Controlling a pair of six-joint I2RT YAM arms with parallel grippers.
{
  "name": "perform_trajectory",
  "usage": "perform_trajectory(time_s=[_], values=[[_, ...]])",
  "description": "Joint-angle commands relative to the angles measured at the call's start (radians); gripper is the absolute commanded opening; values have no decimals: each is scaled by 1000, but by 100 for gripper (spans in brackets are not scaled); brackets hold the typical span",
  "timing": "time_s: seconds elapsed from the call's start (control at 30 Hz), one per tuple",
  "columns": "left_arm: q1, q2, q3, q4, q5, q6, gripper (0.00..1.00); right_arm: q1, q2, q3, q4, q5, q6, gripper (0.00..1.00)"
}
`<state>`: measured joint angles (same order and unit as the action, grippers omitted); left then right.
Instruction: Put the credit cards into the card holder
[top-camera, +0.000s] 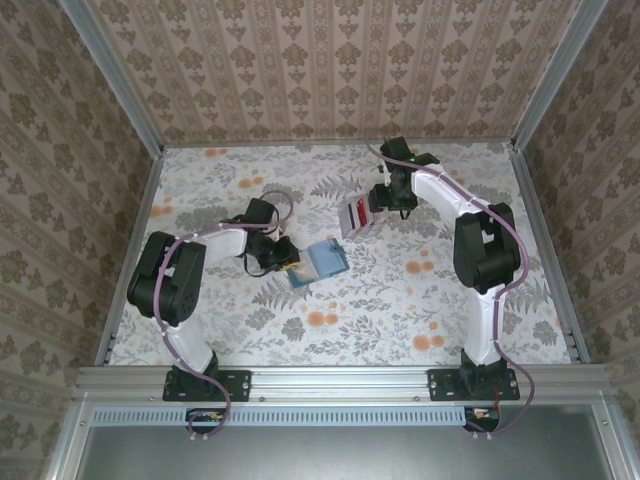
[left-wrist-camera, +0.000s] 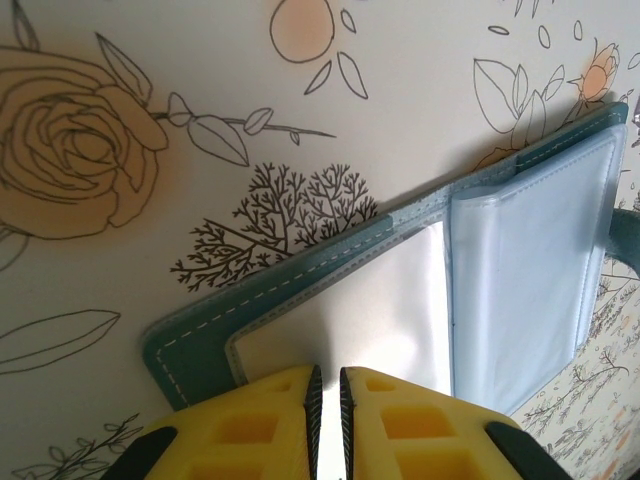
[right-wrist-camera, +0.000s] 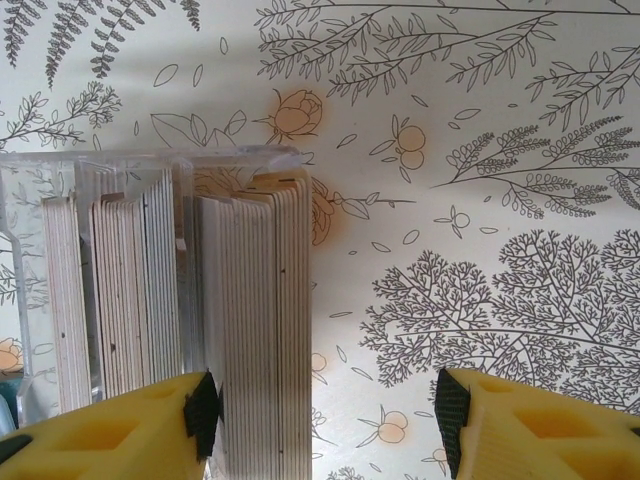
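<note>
**Right wrist view: our open hand at the stacked cards, one card to draw**

We see the right hand standing wide and empty, one jaw close beside the outermost stack of the credit cards. The cards stand on edge in a clear tray, between the middle and the far edge of the surface. The left hand is narrow, its jaws drawn almost together at the edge of the card holder. We take that for a pinch on the cover, though the bite itself is hidden. The holder lies open about the middle of the surface, pale blue sleeves up, near the tray but not touching it.

The step in hand, as we judge it, is drawing a card. We should centre the jaws over one card's top edge rather than the whole stack. We should close gently so its neighbours do not ride up, then lift straight until it is free of the tray wall. The cards look thin and slick, so a skewed grip may let one swivel. The left hand should hold steady so a sleeve mouth faces the incoming card.

The surface wears a pale floral print with orange blooms, against which pale cards may be hard to pick out. Patterned wallpaper closes three sides, with aluminium posts at the far corners. A rail runs along the near edge, where the arms are bolted.
</note>
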<state>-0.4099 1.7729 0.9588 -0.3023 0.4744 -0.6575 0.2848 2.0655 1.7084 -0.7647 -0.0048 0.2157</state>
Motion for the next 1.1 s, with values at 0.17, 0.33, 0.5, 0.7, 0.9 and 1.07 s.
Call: perform_trajectory(time_s=[0.17,0.33,0.5,0.7,0.9,1.07], values=[[-1,12,-19,-11,0,-7,18,14,62,44,-42,6,-13,62],[-1,5,-27,-11,-5,-8,18,-3,34,25,-34,39,-12,62],[-4,17,-21,-1,0,-14,18,-19,-14,5,-30,42,-17,61],[-12,26,-9,-7,0,-13,18,-17,-32,-8,-19,8,-9,60],[-18,22,-10,-7,-5,-17,18,-18,-46,-15,-8,13,-10,58],[-24,23,-7,-4,-5,-21,18,-15,-50,-20,-8,0,-10,54]])
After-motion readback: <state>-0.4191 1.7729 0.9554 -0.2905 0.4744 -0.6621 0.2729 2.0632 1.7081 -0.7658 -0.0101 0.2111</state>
